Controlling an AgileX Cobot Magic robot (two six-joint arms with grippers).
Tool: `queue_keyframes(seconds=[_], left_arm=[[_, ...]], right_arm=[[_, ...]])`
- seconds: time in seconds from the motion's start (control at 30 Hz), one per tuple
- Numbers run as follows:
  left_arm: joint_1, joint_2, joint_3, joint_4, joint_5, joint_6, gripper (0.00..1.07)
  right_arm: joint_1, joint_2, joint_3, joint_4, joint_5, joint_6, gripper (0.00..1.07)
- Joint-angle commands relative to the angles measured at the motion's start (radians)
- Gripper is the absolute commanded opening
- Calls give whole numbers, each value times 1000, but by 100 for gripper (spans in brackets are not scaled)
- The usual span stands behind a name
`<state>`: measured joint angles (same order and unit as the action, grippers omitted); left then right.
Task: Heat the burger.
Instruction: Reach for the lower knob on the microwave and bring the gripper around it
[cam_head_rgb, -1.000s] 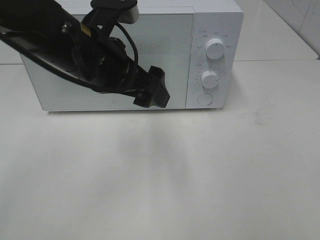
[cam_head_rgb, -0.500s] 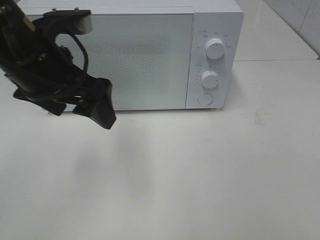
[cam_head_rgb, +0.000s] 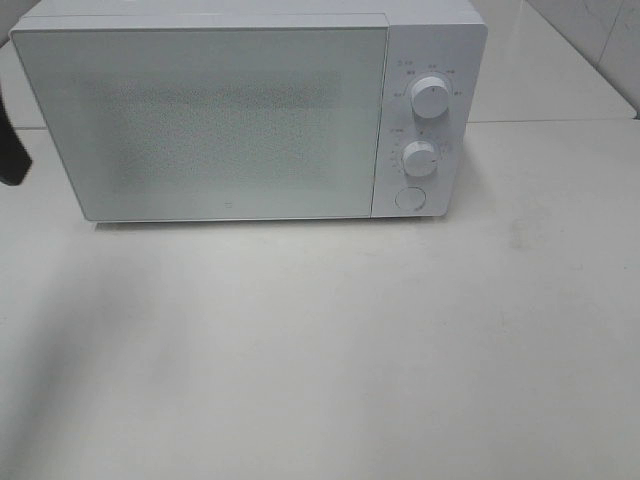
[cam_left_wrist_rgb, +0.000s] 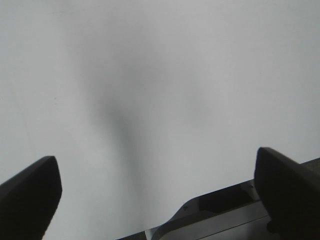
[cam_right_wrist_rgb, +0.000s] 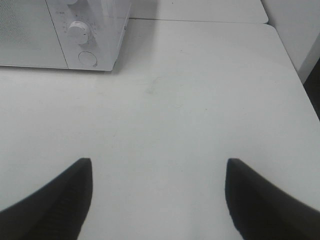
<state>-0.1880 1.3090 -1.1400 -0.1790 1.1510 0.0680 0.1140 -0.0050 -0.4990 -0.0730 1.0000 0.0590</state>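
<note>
White painted casing, smooth and boxy with rounded corners, makes up the microwave (cam_head_rgb: 430, 40) at the far side of the matte pale table (cam_head_rgb: 320, 350). Its frosted, speckled door (cam_head_rgb: 220, 120) is shut flush, and right of it sit a ribbed round upper knob (cam_head_rgb: 431, 97) and lower knob (cam_head_rgb: 420, 158) above a flat round button (cam_head_rgb: 410, 198). No burger shows in any view; it may be behind that door, whose mesh hides the inside, so I cannot tell where it lies. Off at the left edge the left gripper (cam_left_wrist_rgb: 156, 160) hangs over bare table, its dark blunt fingers spread wide on nothing. The right gripper (cam_right_wrist_rgb: 159, 162), near and right of the microwave, is likewise spread and empty, probably parked clear of door and controls.
</note>
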Motion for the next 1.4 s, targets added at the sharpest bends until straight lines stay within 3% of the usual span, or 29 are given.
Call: queue_keyframes(seconds=[0.03, 0.33, 0.4, 0.5, 0.57, 0.6, 0.73, 0.93, 1.4], left_arm=[[53, -62, 5, 21, 51, -10, 99], [164, -233, 38, 58, 106, -9, 99], [208, -344, 143, 69, 104, 1, 99], [211, -369, 170, 70, 97, 5, 99], [211, -497, 317, 67, 48, 8, 99], [211, -497, 317, 67, 48, 8, 99], [211, -643, 458, 67, 21, 10, 99], [211, -825, 564, 67, 15, 10, 99], [211, -1272, 619, 72, -79, 7, 99]], right_arm=[[-7, -28, 1, -1, -4, -4, 72], [-7, -28, 1, -1, -4, -4, 72], [-7, -28, 1, -1, -4, -4, 72], [-7, -28, 1, -1, -4, -4, 72], [-7, -28, 1, -1, -4, -4, 72], [-7, -28, 1, -1, -4, -4, 72], [-7, -28, 1, -1, -4, -4, 72], [-7, -28, 1, -1, -4, -4, 72], [-7, -28, 1, -1, -4, -4, 72]])
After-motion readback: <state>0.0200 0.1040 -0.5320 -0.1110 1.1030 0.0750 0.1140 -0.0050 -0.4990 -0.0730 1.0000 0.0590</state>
